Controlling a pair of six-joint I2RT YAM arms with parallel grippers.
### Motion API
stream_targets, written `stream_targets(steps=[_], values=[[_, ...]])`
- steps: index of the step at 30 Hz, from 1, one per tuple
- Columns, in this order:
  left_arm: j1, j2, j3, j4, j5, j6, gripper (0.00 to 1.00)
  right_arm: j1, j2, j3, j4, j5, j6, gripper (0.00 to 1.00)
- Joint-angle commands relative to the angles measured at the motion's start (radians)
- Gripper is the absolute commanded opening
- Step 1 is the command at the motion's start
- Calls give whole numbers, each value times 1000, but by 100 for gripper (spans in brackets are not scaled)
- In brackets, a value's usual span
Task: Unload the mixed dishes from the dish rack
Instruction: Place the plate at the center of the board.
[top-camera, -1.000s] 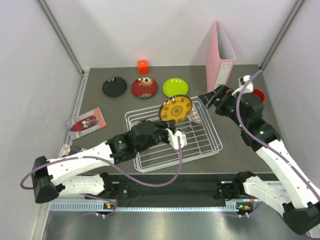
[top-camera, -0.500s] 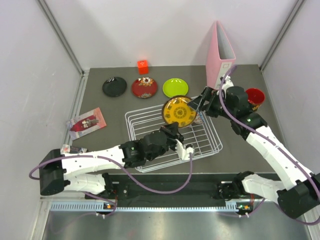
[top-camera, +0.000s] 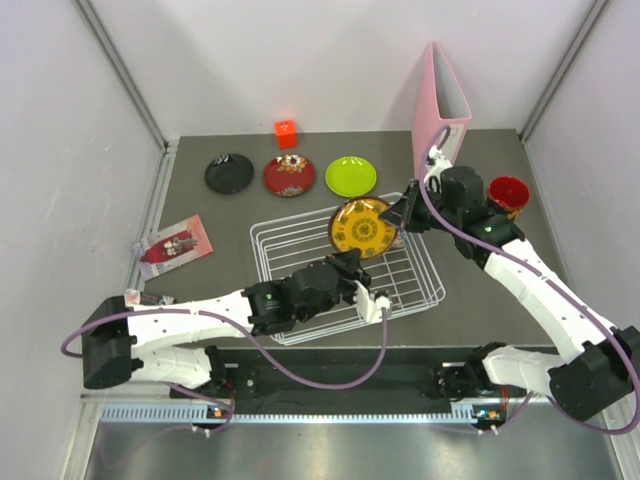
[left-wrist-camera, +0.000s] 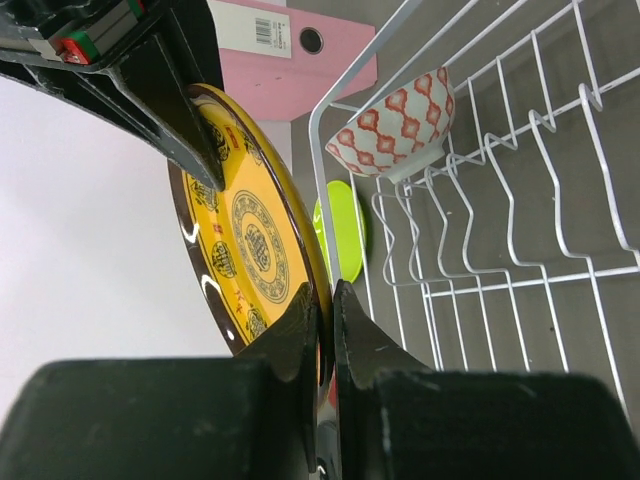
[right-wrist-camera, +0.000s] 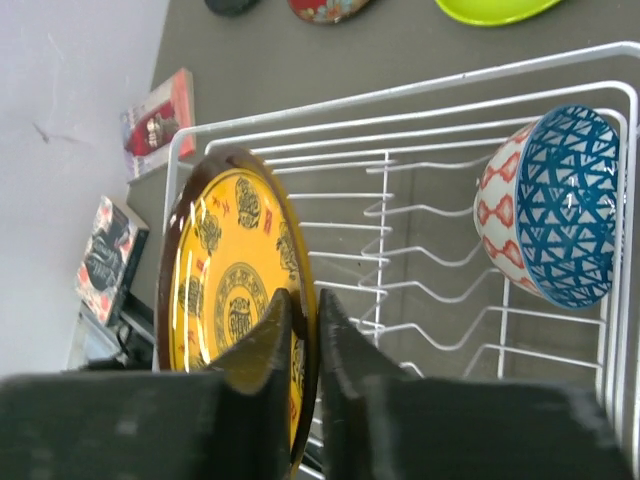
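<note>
Gold plate (top-camera: 362, 227) in both jaws (tilted)

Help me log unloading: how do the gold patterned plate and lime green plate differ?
The gold patterned plate is held tilted over the dish rack in the left gripper; the lime green plate lies flat on the table. The gold one has a dark rim and motifs; the green one is plain. Both are small, round.
</note>
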Motion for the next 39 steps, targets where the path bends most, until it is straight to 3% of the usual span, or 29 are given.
stream_targets(steps=[1, 4, 8, 9, 11, 12, 14, 15, 20, 28, 32, 34, 35, 36, 37, 38, 39], values=[[-8, -14, 69, 93, 21, -2, 0, 5, -4, 32, -15, 17, -61, 0], [-6, -7, 64, 152, -28, -26, 0, 6, -27, 21, 2, 26, -55, 0], [0, -1, 81, 195, -143, -108, 22, 5, -83, 15, 43, 52, -41, 0], [3, -1, 86, 195, -154, -149, 34, 5, -98, 19, 46, 59, -39, 0], [20, -5, 103, 177, -162, -198, 46, 3, -112, 25, 52, 64, -32, 0], [26, -13, 106, 171, -171, -245, 59, 3, -124, 27, 57, 67, -29, 0], [41, -22, 112, 162, -179, -290, 68, 3, -135, 31, 60, 72, -19, 0], [47, -34, 112, 162, -185, -330, 78, 3, -144, 33, 64, 75, -16, 0], [87, -80, 110, 151, -202, -482, 99, 1, -181, 44, 72, 112, 8, 0], [269, -136, 130, 32, -228, -914, 99, -6, -250, 38, 115, 213, 45, 0], [389, -133, 189, -116, -155, -1267, 99, -6, -261, 36, 123, 227, 47, 0], [501, -129, 215, -180, -28, -1485, 99, -6, -253, 27, 133, 219, 50, 0], [544, -129, 216, -180, 143, -1558, 99, -6, -250, 21, 144, 213, 51, 0], [622, -126, 200, -162, 251, -1626, 99, -6, -248, 12, 152, 210, 56, 0], [655, -117, 186, -110, 328, -1763, 99, -6, -245, -2, 161, 208, 57, 0], [679, -108, 172, -89, 479, -1831, 99, -5, -242, -8, 173, 207, 59, 0], [717, -99, 141, -38, 537, -1893, 99, -6, -239, -13, 178, 205, 59, 0]])
